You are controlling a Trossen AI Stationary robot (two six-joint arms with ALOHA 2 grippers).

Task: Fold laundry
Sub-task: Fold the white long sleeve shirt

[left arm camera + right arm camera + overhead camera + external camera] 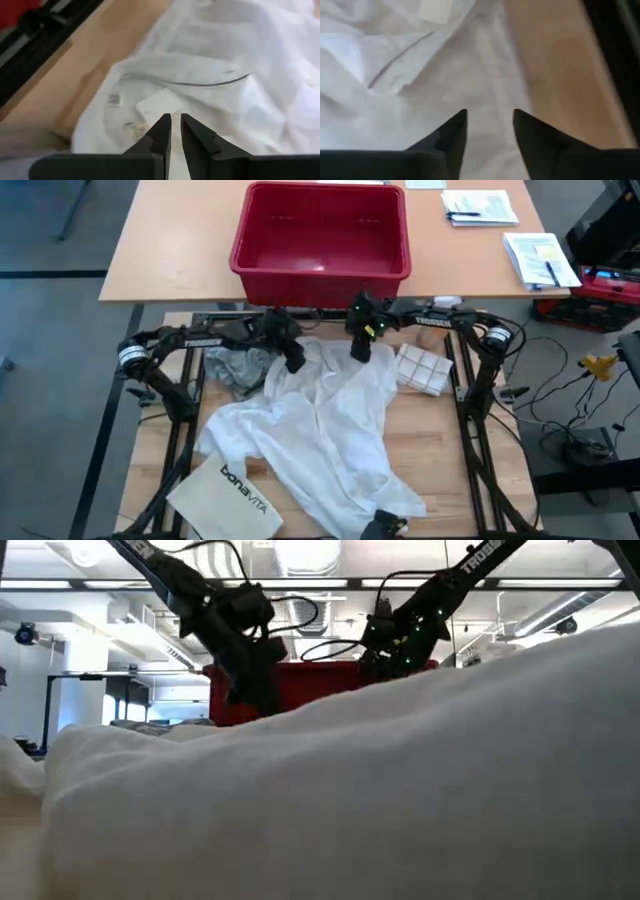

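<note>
both pairs of fingers are down at the white shirt (330,430), at its edge nearest the red bin (322,235). my left fingers (175,131) stand almost together, only a thin slit between the tips, with nothing gripped; they hang just over the shirt's collar, close to the sewn label (159,102) inside the neckband. my right fingers (490,131) stand apart with white cloth showing through the gap, and i can't tell if the tips are touching the fabric. seen from above, my left fingers (294,360) are at the shirt's far edge on its left side, and my right fingers (360,348) are at the same edge just to the right, the two near each other.

the white shirt lies spread and rumpled over the middle of the wooden tabletop (480,450), its sleeves splayed outward. a grey t-shirt (238,368) is bunched against the shirt's far left corner, partly under my left arm. a white checked cloth (422,368) lies folded just right of the shirt, touching its edge. a white bag printed "bonavita" (228,498) lies at the shirt's near left corner, its top tucked under the cloth. the red bin stands beyond the shirt on the other table. from table height, white cloth (400,800) fills almost everything in front.
</note>
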